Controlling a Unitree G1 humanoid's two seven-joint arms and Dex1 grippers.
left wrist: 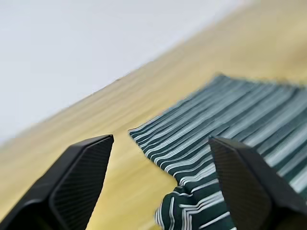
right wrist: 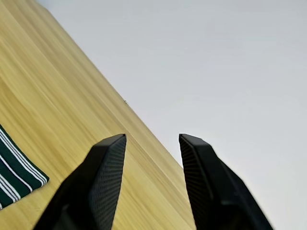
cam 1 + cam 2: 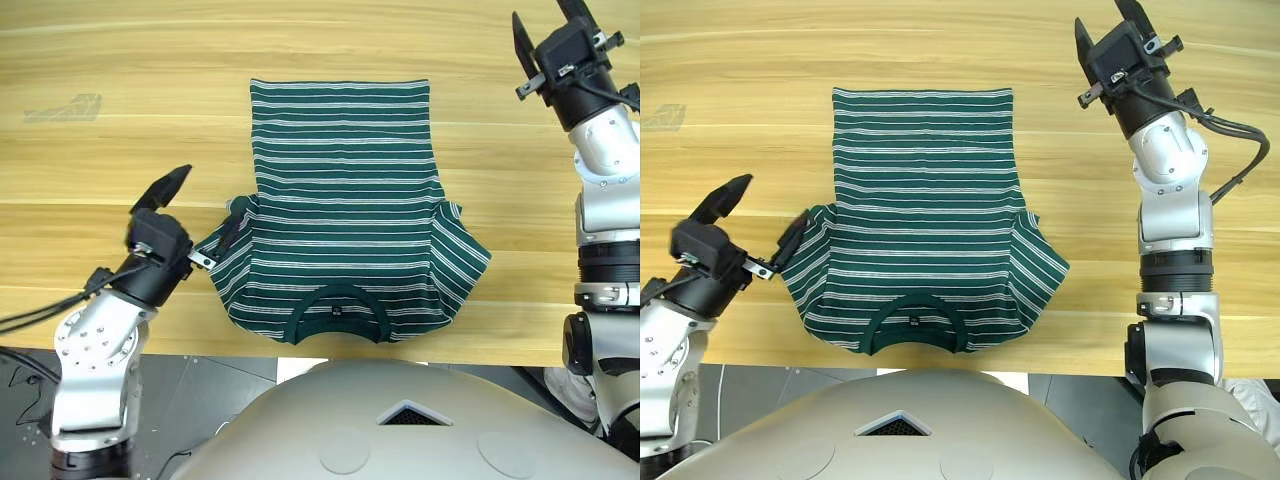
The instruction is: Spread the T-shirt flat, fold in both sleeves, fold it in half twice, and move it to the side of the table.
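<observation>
left gripper [image 3: 200,205] is standing released, its two fingers spread wide and holding nothing; i am recording it raised over the near left part of the table [image 3: 120,150], just beside the t-shirt [image 3: 345,200]. one of its fingers [image 3: 230,226] is lying across the edge of the left sleeve [image 3: 232,275] as seen from the head; it is not touching the cloth. in the left wrist view the same gripper [image 1: 162,140] is showing striped cloth under one finger and bare wood under the other. right gripper [image 3: 1107,25] is likewise standing released and holding nothing, raised over the far right part of the table, well apart from the t-shirt, fingers pointing away from me. in the right wrist view it [image 2: 152,136] is showing bare wood, with one corner of the striped cloth off to the side. the t-shirt, dark green with thin white stripes, is lying near the middle of the table, collar [image 3: 337,302] toward me at the near edge and hem [image 3: 340,85] toward the far side. the body is lying flat. the left sleeve is sticking out and bunching at the shoulder; the right sleeve [image 3: 462,252] is sticking out on the other side, neither folded in. a faint grey patch [image 3: 65,107] is showing on the wood far to the left.
</observation>
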